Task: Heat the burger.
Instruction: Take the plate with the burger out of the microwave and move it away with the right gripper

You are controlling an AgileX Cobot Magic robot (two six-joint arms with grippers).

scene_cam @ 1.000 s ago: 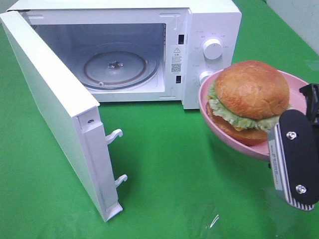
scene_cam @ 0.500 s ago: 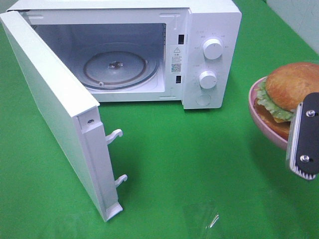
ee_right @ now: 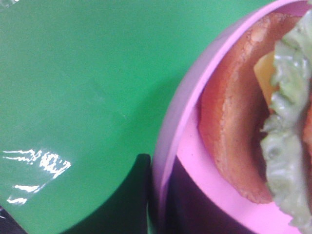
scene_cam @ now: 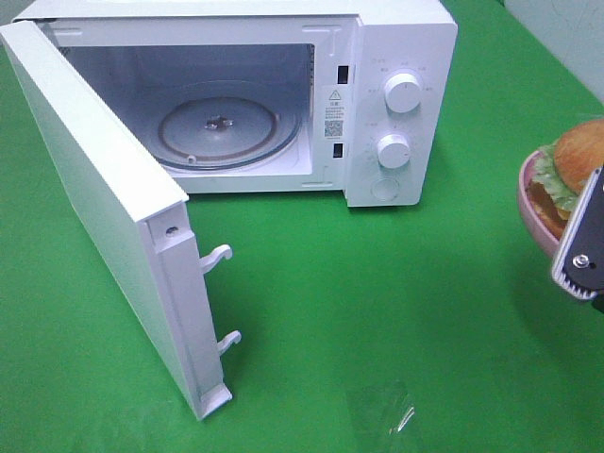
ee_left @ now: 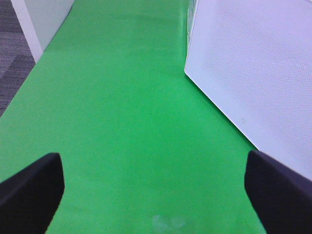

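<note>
1. Right end effector (scene_cam: 587,247), far right edge of the scene: clamped on the rim of the pink plate (scene_cam: 528,203), presumably so the burger (scene_cam: 578,160) rides level without being squeezed.
2. Left end effector (ee_left: 156,187): spread wide, holding nothing, over bare green worktop (scene_cam: 377,311).
3. Microwave (scene_cam: 377,57), far left: door (scene_cam: 104,217) swung open toward the near side, turntable (scene_cam: 219,127) bare. Nothing lies between plate and cavity.

The microwave (scene_cam: 396,57) is standing well apart from the right fingers (scene_cam: 580,241), its door (scene_cam: 104,217) hanging open. The plate (scene_cam: 528,203) is sitting between them, over green cloth (scene_cam: 377,311).
</note>
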